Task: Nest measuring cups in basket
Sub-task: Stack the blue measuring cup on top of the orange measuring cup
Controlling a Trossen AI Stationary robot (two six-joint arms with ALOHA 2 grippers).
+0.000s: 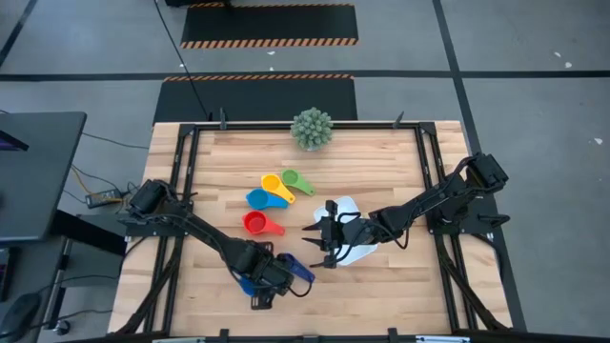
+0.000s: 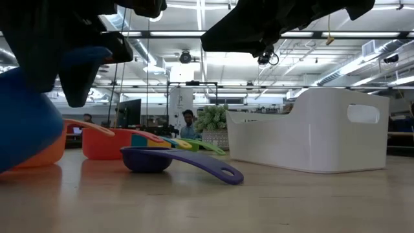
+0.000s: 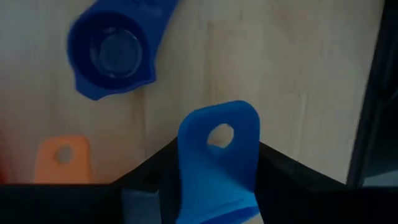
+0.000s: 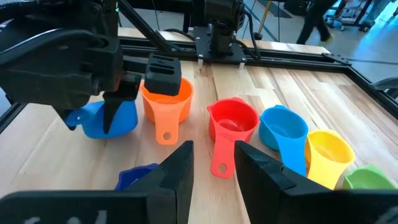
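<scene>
Your left gripper [image 1: 265, 286] is clenched on the handle of a blue plastic measuring cup [image 3: 217, 162], near the front edge. Your right gripper [image 1: 324, 238] hangs released over the white plastic basket [image 2: 310, 136], probably waiting. The other coloured cups [image 4: 233, 121] lie outside.

Wooden counter [image 1: 381, 286] with a plant at its far edge

A green spiky ball plant [image 1: 312, 128] stands there; a person [image 2: 187, 123] shows in the room behind.
</scene>
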